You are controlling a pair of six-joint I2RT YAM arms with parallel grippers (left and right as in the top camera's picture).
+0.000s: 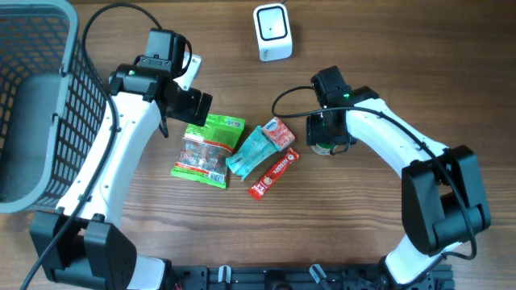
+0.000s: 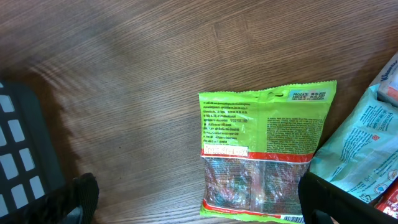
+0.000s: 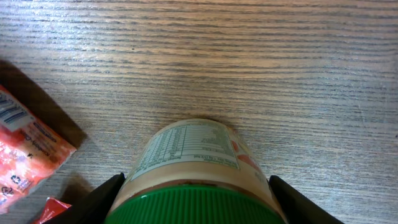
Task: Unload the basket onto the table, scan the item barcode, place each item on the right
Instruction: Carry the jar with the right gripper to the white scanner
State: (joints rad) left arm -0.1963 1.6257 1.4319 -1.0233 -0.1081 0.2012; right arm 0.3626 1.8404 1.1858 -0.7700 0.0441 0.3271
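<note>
A green snack bag (image 2: 264,152) lies flat on the wooden table (image 2: 124,74), print side up. A teal packet (image 2: 357,146) sits just beside its right edge. My fingers (image 2: 81,196) stand wide apart, with the basket (image 2: 22,149) at my left.

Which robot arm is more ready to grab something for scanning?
The right one. Its claw has a finger on each side of the green-lidded jar, while the left claw hangs open above the green bag, gripping nothing.
</note>
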